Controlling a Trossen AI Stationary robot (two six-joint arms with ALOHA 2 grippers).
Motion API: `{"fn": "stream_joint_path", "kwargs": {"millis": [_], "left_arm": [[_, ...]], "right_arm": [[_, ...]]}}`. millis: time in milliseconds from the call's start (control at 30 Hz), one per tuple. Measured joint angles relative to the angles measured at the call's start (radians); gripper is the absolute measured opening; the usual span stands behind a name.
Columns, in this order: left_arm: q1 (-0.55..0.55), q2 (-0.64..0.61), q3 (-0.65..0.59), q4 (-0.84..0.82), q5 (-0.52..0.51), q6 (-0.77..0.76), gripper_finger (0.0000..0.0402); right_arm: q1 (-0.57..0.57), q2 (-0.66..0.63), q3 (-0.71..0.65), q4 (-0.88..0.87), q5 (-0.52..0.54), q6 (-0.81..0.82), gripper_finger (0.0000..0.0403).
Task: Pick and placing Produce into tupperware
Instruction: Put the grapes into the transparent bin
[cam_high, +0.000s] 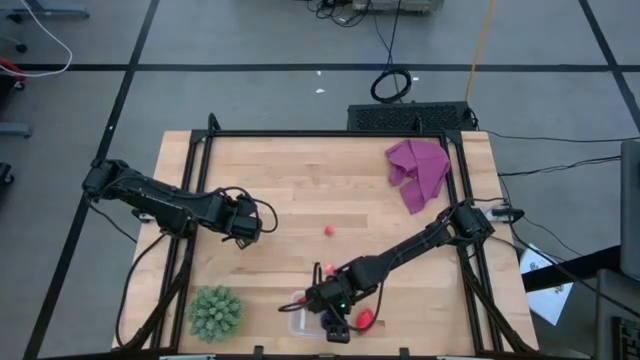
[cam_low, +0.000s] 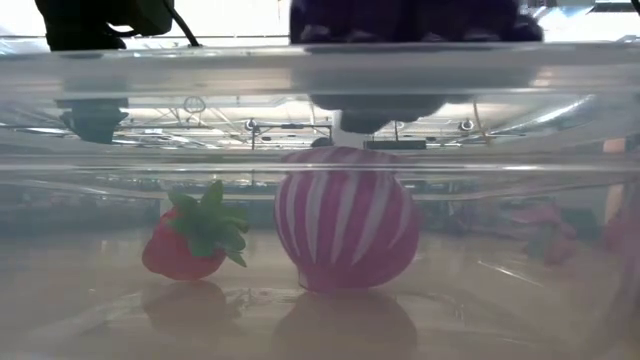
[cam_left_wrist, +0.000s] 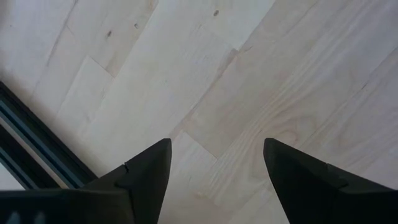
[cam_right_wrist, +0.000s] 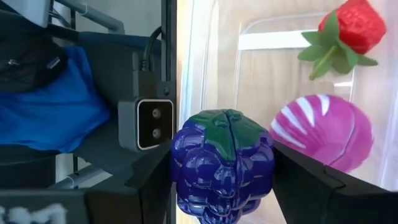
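Note:
The tupperware (cam_high: 300, 323) stands at the table's near edge, a clear box. A red strawberry (cam_right_wrist: 348, 28) and a magenta striped ball (cam_right_wrist: 323, 130) lie in it, resting on its floor in the low view, the strawberry (cam_low: 190, 240) to one side of the ball (cam_low: 345, 232). My right gripper (cam_right_wrist: 222, 180) is shut on the dark purple grape bunch (cam_right_wrist: 222, 165) and holds it over the box's rim (cam_right_wrist: 202, 74). A tiny red piece (cam_high: 329, 231) lies mid-table. My left gripper (cam_left_wrist: 214, 174) hangs open over bare wood at the table's left (cam_high: 245, 225). My right gripper pinches the grape bunch between its two fingers, one on each of the bunch's opposite sides (cam_right_wrist: 180, 168). The fingers slant down toward the table's near edge. The bunch is lifted clear above the box, its green leaf top (cam_right_wrist: 227, 127) turned toward the wrist.
A spiky green ball (cam_high: 214, 312) sits at the near left, close to the box. A purple cloth (cam_high: 420, 170) lies at the far right. Another small red piece (cam_high: 318, 268) lies beside my right arm. The low camera (cam_right_wrist: 152, 124) stands just past the box.

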Motion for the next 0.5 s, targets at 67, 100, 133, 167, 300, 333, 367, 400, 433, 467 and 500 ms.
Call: {"fn": "stream_joint_path", "kwargs": {"millis": [67, 100, 133, 167, 300, 333, 367, 400, 433, 467, 500], "left_arm": [[0.0, 0.0, 0.0, 0.0, 0.0, 0.0, 0.0262], [0.0, 0.0, 0.0, 0.0, 0.0, 0.0, 0.0263], [0.0, 0.0, 0.0, 0.0, 0.0, 0.0, 0.0264], [0.0, 0.0, 0.0, 0.0, 0.0, 0.0, 0.0266], [0.0, 0.0, 0.0, 0.0, 0.0, 0.0, 0.0264], [0.0, 0.0, 0.0, 0.0, 0.0, 0.0, 0.0263], [0.0, 0.0, 0.0, 0.0, 0.0, 0.0, 0.0261], [0.0, 0.0, 0.0, 0.0, 0.0, 0.0, 0.026], [0.0, 0.0, 0.0, 0.0, 0.0, 0.0, 0.026], [0.0, 0.0, 0.0, 0.0, 0.0, 0.0, 0.026], [0.0, 0.0, 0.0, 0.0, 0.0, 0.0, 0.0261]], "right_arm": [[0.0, 0.0, 0.0, 0.01, -0.005, 0.011, 0.0226], [-0.001, 0.0, 0.0, 0.013, -0.017, 0.014, 0.0226], [-0.001, 0.0, 0.0, 0.014, -0.024, 0.017, 0.0226], [-0.001, 0.0, 0.0, 0.016, -0.024, 0.017, 0.0226], [0.0, 0.0, 0.0, 0.016, -0.022, 0.008, 0.0226], [0.0, 0.0, 0.0, 0.016, -0.022, 0.003, 0.0226], [0.0, 0.0, 0.0, 0.016, -0.021, 0.001, 0.0226], [0.0, 0.0, 0.0, 0.016, -0.021, -0.005, 0.0226], [0.0, 0.0, 0.0, 0.016, -0.02, -0.014, 0.0226], [0.002, 0.0, 0.0, 0.016, -0.02, -0.018, 0.0226], [0.002, 0.0, 0.0, 0.016, -0.02, -0.02, 0.0226]]}}
